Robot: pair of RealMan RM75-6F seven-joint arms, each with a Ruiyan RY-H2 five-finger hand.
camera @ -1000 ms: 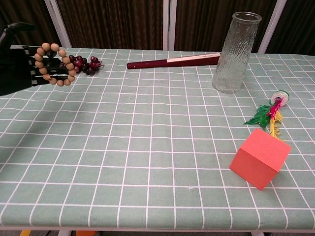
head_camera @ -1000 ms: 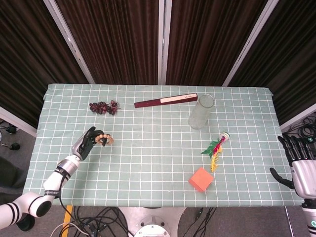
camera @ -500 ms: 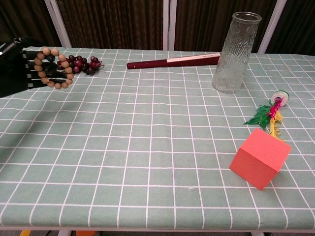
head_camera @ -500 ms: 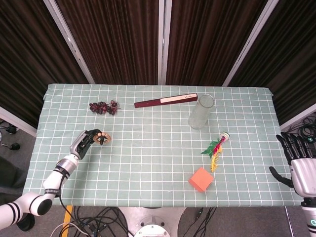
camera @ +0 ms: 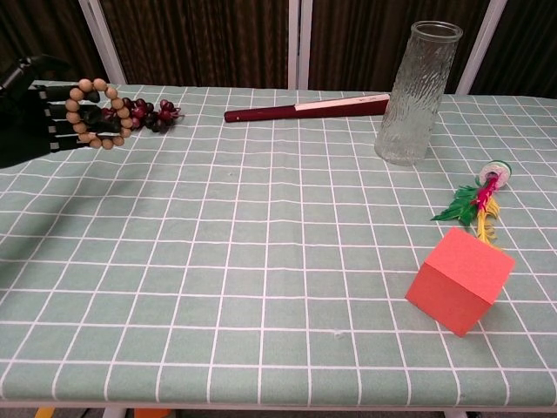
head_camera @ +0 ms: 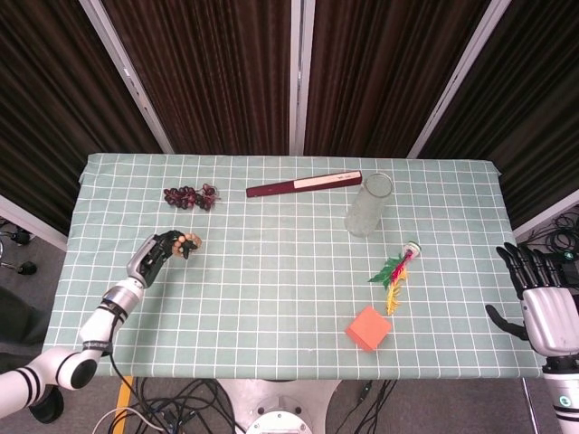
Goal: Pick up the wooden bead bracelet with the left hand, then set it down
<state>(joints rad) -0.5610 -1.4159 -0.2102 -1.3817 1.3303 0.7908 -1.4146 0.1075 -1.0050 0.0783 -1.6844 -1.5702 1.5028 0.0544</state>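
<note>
Chest view shows the black left hand [camera: 35, 117] grasping the round wooden bead bracelet [camera: 98, 114] above the left part of the green checked table [camera: 261, 261]; the tall clear glass vase [camera: 416, 91] stands upright with nothing inside; in the head view, the right hand [head_camera: 541, 294] hangs off the table edge, fingers spread, holding nothing.

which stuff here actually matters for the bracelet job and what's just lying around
Part of the job:
- wooden bead bracelet, held up off the table
- left hand, its fingers through the loop

Just lying about:
- dark red bead cluster
- closed folding fan
- glass vase
- feather shuttlecock
- red cube
- right hand, idle and open off the table's edge
</note>
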